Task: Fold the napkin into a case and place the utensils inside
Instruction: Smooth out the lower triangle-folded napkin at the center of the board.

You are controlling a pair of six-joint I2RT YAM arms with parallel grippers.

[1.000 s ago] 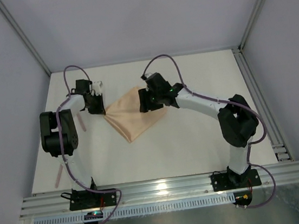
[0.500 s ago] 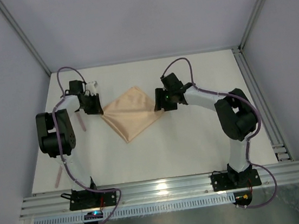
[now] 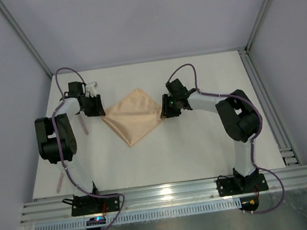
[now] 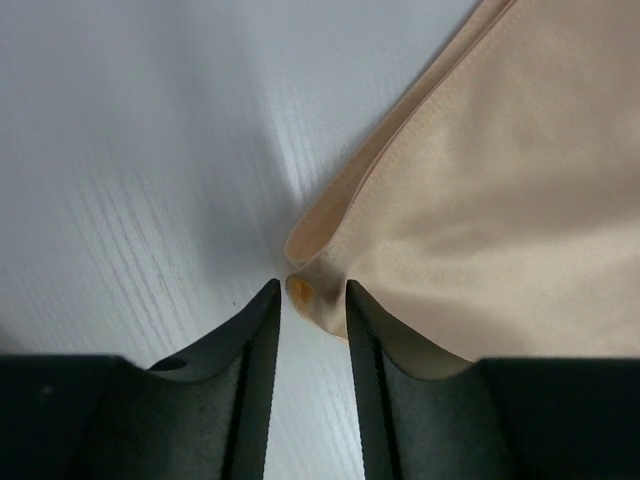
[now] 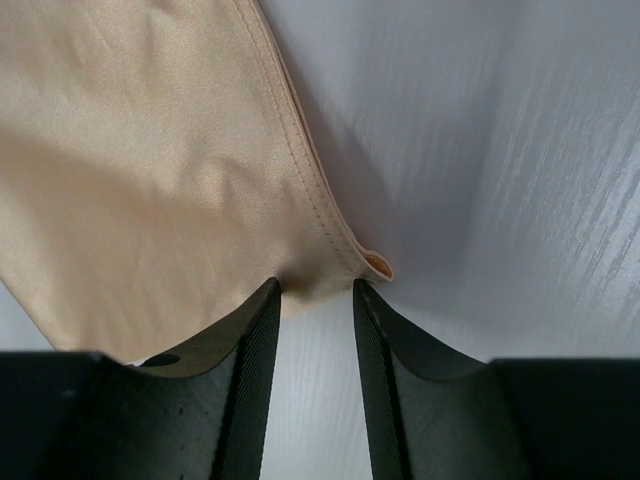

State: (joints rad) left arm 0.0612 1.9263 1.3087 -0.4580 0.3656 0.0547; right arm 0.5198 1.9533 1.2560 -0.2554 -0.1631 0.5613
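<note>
Where the napkin lies: we see the peach napkin flat on the white table as a diamond between the two arms, with its left and right corners at the grippers.
Left side: we find the left gripper low at the left corner. Its jaws are parted and the corner's tip sits in the gap, not visibly pressed.
Right side: the right gripper is at the right corner with its jaws parted. The napkin's edge crosses their tips.
Only from above: a pink utensil lies beside the left arm, and a second utensil lies nearer the table's left edge. Both are clear of the cloth.
Only from the wrists: we make out doubled layers at the left corner and a stitched hem along the right edge.
</note>
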